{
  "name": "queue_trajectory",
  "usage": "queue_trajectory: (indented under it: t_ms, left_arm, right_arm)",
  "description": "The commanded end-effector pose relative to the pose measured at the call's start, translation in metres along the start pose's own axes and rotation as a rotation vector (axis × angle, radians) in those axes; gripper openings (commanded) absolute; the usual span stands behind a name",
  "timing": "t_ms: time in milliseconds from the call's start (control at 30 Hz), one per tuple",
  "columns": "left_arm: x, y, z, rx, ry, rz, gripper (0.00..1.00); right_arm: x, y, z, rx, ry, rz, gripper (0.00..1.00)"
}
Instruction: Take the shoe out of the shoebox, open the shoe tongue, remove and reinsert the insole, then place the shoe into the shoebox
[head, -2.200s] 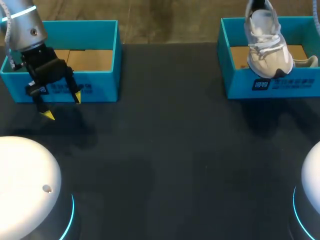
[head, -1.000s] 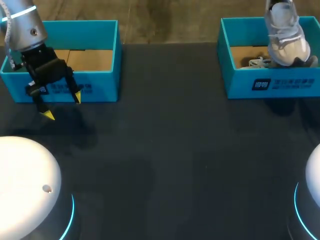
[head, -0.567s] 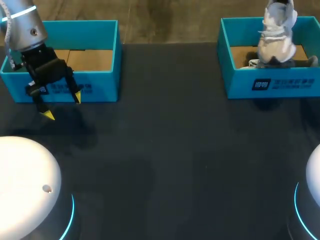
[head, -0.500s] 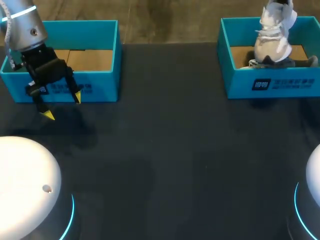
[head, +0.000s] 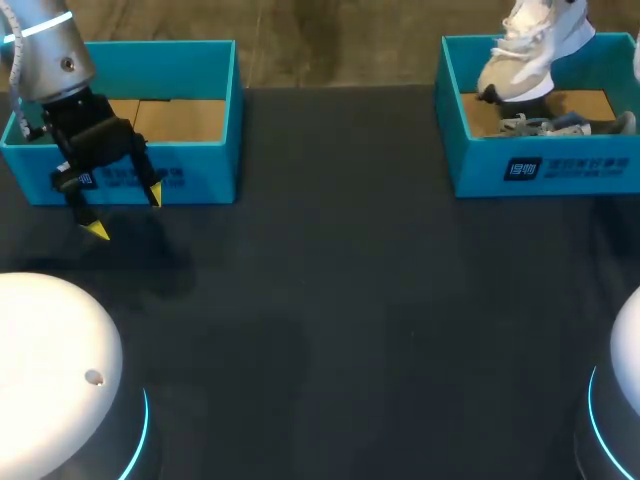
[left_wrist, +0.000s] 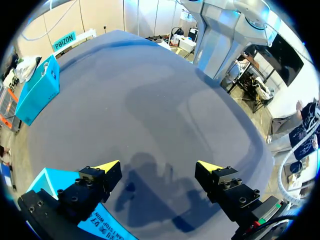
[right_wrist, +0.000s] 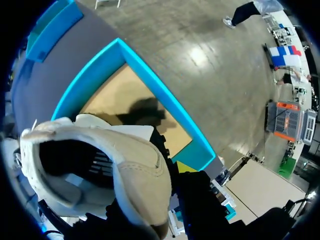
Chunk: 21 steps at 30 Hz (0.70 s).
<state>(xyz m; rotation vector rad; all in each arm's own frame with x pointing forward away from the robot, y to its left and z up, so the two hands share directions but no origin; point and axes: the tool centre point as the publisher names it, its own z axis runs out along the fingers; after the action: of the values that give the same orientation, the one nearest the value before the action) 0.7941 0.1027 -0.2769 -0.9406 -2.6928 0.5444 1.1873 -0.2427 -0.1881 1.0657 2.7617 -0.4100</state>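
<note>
We find the white laced sports shoe (head: 527, 50) held in the air over the right-hand teal cardboard shoebox (head: 480, 172); it is tilted, with the toe lower and pointing toward the table's middle and the heel raised at the far side. The right gripper (right_wrist: 170, 170) is clamped on the heel collar; one yellow tip shows outside the heel, and the other finger is hidden inside the shoe's mouth, which gapes toward the wrist camera. Under the shoe lies the box's brown floor, carrying the shoe's shadow. A second pale shoe (head: 555, 125) lies on that floor, against the near wall.

Well apart, at the table's other side, stands the left-hand teal cardboard box (head: 185, 55), with a bare brown floor showing inside. The left gripper (head: 126, 212) hangs just in front of that box's near wall, over the dark grey table (head: 350, 300); its fingers are spread wide and grasp nothing, with only the table surface between the yellow tips. Two white domed bases (head: 50, 370) sit at the near corners.
</note>
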Motion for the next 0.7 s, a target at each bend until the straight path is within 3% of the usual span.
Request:
queue_trajectory:
  t_ms: [33, 200, 233, 300, 333, 400, 467, 500, 700]
  left_arm:
    - [0.001, 0.0, 0.0, -0.003, 0.0, 0.0, 1.0]
    - [0.001, 0.0, 0.0, -0.003, 0.0, 0.0, 1.0]
    - [0.001, 0.0, 0.0, -0.003, 0.0, 0.0, 1.0]
    - [0.001, 0.0, 0.0, -0.003, 0.0, 0.0, 1.0]
    - [0.001, 0.0, 0.0, -0.003, 0.0, 0.0, 1.0]
    - [0.001, 0.0, 0.0, -0.003, 0.0, 0.0, 1.0]
    - [0.001, 0.0, 0.0, -0.003, 0.0, 0.0, 1.0]
    - [0.001, 0.0, 0.0, -0.003, 0.0, 0.0, 1.0]
    - [0.001, 0.0, 0.0, -0.003, 0.0, 0.0, 1.0]
  right_arm:
    - [-0.004, 0.002, -0.002, 0.005, 0.014, -0.001, 0.0]
    - [-0.004, 0.002, -0.002, 0.005, 0.014, -0.001, 0.0]
    - [-0.006, 0.002, 0.002, 0.043, 0.039, 0.068, 0.0]
    - [-0.012, -0.006, 0.008, -0.007, 0.106, 0.196, 0.0]
    - [-0.013, -0.01, 0.01, 0.008, 0.102, 0.276, 0.0]
    - [-0.012, -0.018, 0.011, -0.038, 0.123, 0.378, 0.0]
    - [-0.01, -0.023, 0.015, 0.011, 0.112, 0.497, 0.0]
    - [-0.009, -0.025, 0.016, -0.02, 0.135, 0.519, 0.0]
    - [0.002, -0.023, 0.021, 0.053, 0.13, 0.703, 0.0]
